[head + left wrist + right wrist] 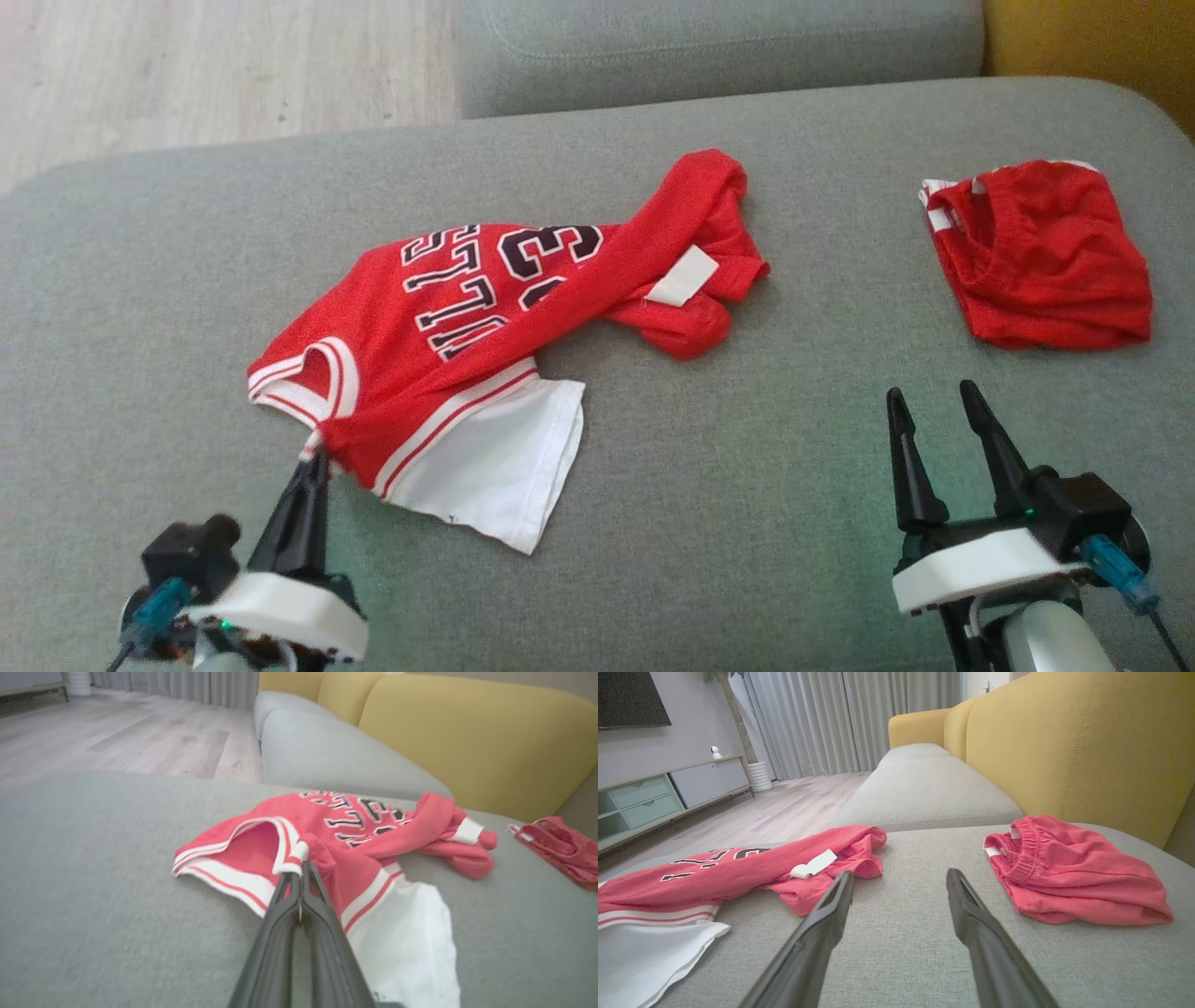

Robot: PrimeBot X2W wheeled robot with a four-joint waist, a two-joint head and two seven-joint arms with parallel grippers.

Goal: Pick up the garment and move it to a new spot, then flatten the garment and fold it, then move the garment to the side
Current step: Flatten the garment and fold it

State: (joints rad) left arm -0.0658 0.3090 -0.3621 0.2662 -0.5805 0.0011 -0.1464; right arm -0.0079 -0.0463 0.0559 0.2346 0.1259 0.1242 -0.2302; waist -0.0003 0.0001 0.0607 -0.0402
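the left gripper [316, 459] was pinched tight on a tiny bit of the red shirt [439, 308], right by the striped neck hole, in the lower left of the head view. the right gripper [932, 392] was wide open and held nothing, in the lower right. the shirt lay bunched across the middle of the grey cushion [728, 467], with a white part sticking out at the bottom.

the hold was very small, so i think the cloth could slip out if it got pulled fast. only one spot was held, so the rest could drag and twist into a worse bunch. it could also bump the red shorts [1046, 261] in the upper right.

the cushion's far edge ran along the upper left, with wood floor [187, 75] past it. there was bare room in the lower middle and at the far left.
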